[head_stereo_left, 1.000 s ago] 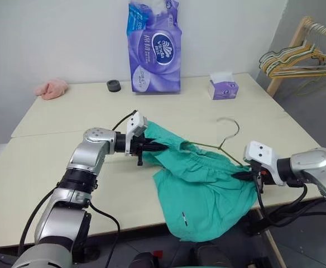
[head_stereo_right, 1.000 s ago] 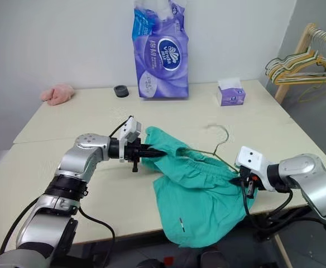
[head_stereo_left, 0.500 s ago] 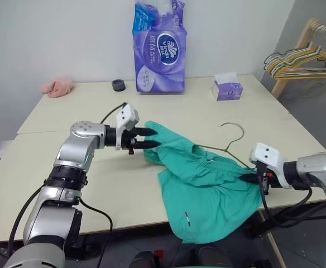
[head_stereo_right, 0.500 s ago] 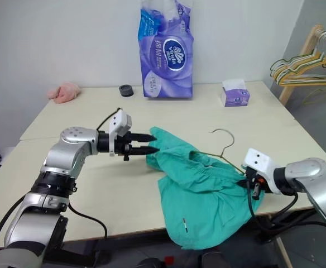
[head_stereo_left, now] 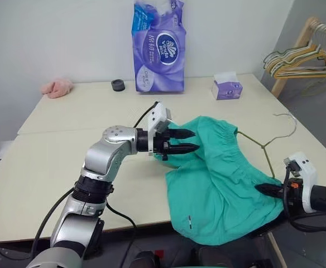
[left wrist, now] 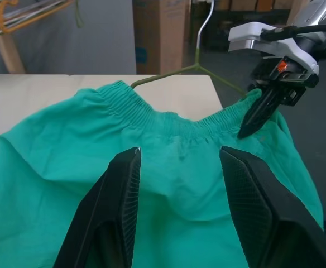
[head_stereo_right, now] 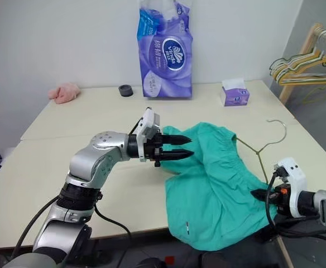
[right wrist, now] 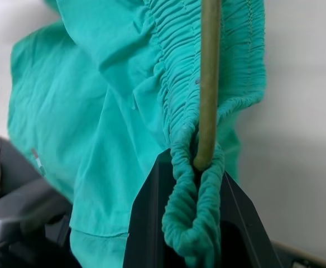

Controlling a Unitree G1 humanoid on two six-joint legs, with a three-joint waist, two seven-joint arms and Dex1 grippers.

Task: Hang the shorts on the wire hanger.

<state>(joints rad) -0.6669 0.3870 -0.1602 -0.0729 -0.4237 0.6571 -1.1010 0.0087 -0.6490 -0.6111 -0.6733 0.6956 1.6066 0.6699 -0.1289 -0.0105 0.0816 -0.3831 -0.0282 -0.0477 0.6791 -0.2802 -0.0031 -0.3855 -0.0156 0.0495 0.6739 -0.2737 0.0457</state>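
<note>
The teal-green shorts (head_stereo_left: 224,173) lie spread over the front right of the table (head_stereo_left: 46,162), one leg hanging over the front edge. The wire hanger (head_stereo_left: 263,146) runs along their gathered waistband, its hook (head_stereo_right: 278,130) pointing away from me. My left gripper (head_stereo_left: 186,140) is open at the shorts' left edge, its fingers (left wrist: 118,212) spread just over the fabric with nothing gripped. My right gripper (head_stereo_left: 266,191), at the table's right front corner, is shut on the waistband (right wrist: 193,206) together with the hanger's wire (right wrist: 209,84).
At the back stand a tall purple tissue pack (head_stereo_left: 156,47), a small tissue box (head_stereo_left: 226,88) and a black ring (head_stereo_left: 117,85). A pink cloth (head_stereo_left: 56,87) lies at the far left. A wooden rack with bunched hangers (head_stereo_left: 302,58) is right of the table.
My left gripper opened, let go of the shorts and moved right after them. My right gripper dragged the shorts and hanger right and toward the table's front edge, and the hanger's hook swung right.
</note>
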